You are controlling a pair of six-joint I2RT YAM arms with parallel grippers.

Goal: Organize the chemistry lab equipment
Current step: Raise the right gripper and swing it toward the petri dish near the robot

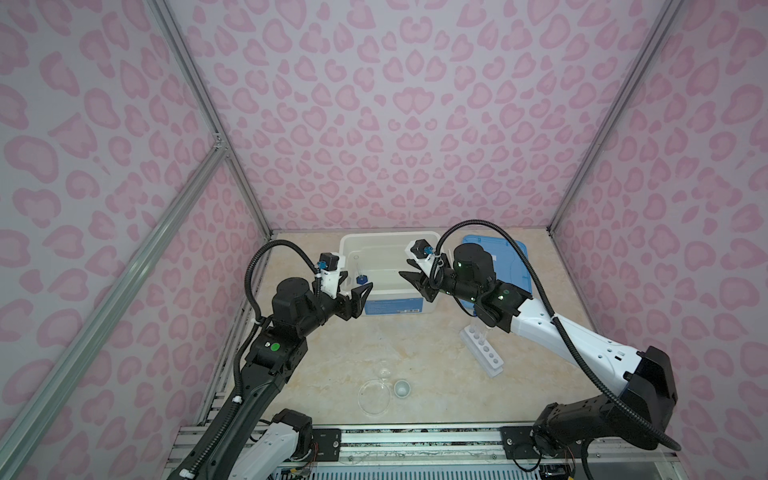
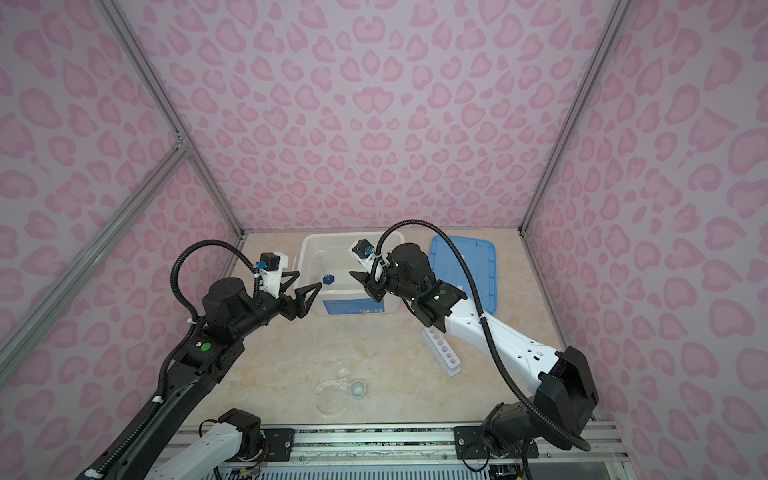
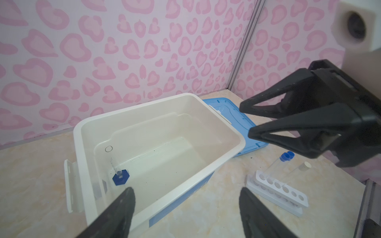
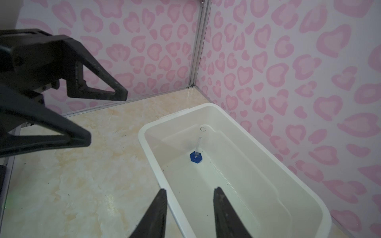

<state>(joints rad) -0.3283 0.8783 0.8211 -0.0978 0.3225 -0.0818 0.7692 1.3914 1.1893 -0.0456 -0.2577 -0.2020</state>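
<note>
Left tool (image 2: 308, 279) and right tool (image 4: 190, 189) hang open and empty at the white plastic bin (image 3: 132, 109), where the small blue-based clear cylinder (image 4: 195, 156) already stands (upright, near one end). Left out on the marble-look bench (image 1: 415, 345) are the white six-hole rack (image 3: 278, 187) with capped clear test tubes (image 3: 287, 156), the clear round dish (image 1: 374, 397) and the small clear cup (image 1: 402, 388).

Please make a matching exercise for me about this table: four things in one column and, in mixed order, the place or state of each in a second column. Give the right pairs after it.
Things
1. cylinder
2. rack
3. lid
4. dish

Places or states
A. holds capped tubes
B. stands inside the bin
C. lies at the front of the table, beside the cup
D. lies flat, all blue

Right pairs: 1-B, 2-A, 3-D, 4-C
</note>
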